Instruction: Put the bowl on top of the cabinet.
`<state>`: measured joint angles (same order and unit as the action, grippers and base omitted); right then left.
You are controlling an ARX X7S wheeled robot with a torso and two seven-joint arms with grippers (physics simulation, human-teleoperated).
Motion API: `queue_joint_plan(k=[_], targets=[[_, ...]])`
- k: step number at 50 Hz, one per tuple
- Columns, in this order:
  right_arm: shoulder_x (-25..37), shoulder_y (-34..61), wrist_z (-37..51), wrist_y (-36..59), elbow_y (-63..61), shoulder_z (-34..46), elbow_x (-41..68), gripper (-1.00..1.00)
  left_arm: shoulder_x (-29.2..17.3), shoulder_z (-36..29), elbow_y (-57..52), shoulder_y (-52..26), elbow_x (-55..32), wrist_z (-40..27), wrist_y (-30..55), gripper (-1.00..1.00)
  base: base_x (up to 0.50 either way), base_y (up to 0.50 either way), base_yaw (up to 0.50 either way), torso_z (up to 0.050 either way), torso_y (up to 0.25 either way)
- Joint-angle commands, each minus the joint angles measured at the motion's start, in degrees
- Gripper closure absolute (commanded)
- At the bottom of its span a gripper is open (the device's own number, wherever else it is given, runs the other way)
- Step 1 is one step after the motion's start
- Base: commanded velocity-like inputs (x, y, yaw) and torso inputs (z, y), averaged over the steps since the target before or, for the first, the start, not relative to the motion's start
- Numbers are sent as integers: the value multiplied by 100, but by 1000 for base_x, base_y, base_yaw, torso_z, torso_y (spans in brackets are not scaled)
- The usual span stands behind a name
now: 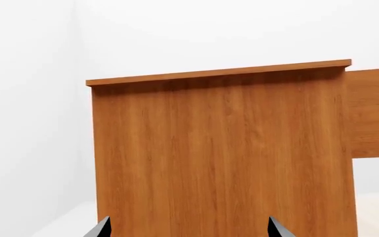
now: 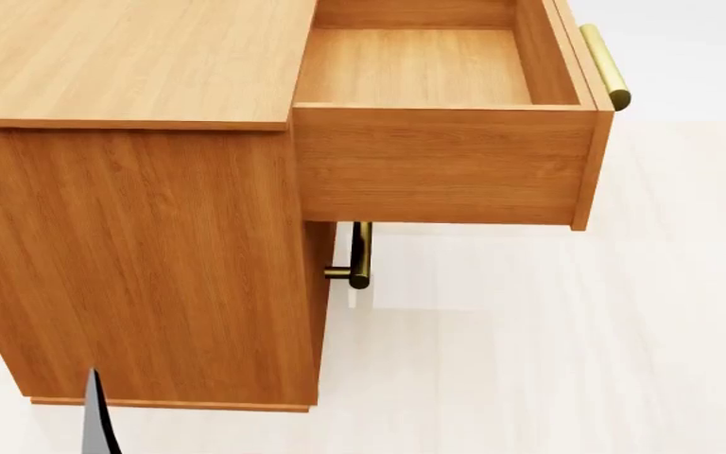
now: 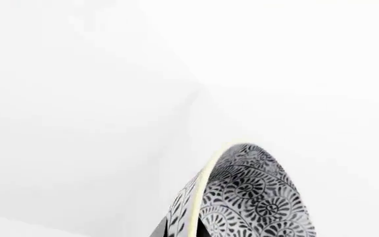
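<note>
The bowl [image 3: 255,192], white with a dark floral pattern, shows only in the right wrist view. It is held on edge against a white background. My right gripper [image 3: 183,230] is shut on its cream rim, one finger inside and one outside. The orange-brown cabinet [image 2: 124,57] fills the head view, with its flat top at the upper left. My left gripper [image 1: 189,228] is open and empty, facing the cabinet's plain side panel [image 1: 222,153]. One of its dark fingertips [image 2: 95,421] shows low in the head view. The bowl is out of the head view.
The cabinet's top drawer [image 2: 445,165] is pulled out to the right and has nothing in it. A brass bar handle [image 2: 604,66] runs along the drawer's front. A second handle [image 2: 359,255] sits below the drawer. Pale floor [image 2: 552,340] lies to the right of the cabinet.
</note>
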<state>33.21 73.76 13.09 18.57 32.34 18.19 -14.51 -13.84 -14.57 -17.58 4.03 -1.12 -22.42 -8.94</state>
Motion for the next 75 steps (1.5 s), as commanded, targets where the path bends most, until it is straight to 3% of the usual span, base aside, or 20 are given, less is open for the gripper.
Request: queue_joint_plan(k=[1,10,19,24,34,39,44,51,62,75], targets=[[-593,1406,-163,-213,-54,71,-175,100,-15,58,-1,37,-92,62,-256,-100,0,0,0,0,0],[-1568,2282,-246,-1482,1044,580,-74,100,-43,55,-12,41,-128,40,-256,-100,0,0,0,0,0],[-2816,3367,-434,-2964,3019,994,90,100,-80,84,-52,46,-228,25,-239,-100,0,0,0,0,0],[-3300,3725,-709,-3092,3243,1227,192,100,-106,113,-57,39,-295,19,-243,-100,0,0,0,0,3],[-3318,4414,-484,-2729,2660,3820,2643,100,-122,76,-99,79,-340,7,-249,-100,0,0,0,0,0],[-3319,4966,-129,-2834,2740,5573,4530,100,-133,67,-97,83,-381,8,-248,-100,0,0,0,0,0],[-3320,5319,-102,-2618,2572,6276,6624,100,-148,45,-135,120,-402,6,-244,-100,0,0,0,0,0],[-3320,5438,-158,-2679,2340,6819,8781,100,-191,91,-270,124,-537,-2,-175,-100,0,0,0,0,0],[-3321,5601,38,-2904,2380,7157,10717,100,-260,179,-358,150,-767,-1,-172,-100,0,0,0,0,1],[-3321,5633,805,-3831,1397,7287,12805,100,-327,217,-413,197,-856,-21,-184,-100,0,0,0,0,0]])
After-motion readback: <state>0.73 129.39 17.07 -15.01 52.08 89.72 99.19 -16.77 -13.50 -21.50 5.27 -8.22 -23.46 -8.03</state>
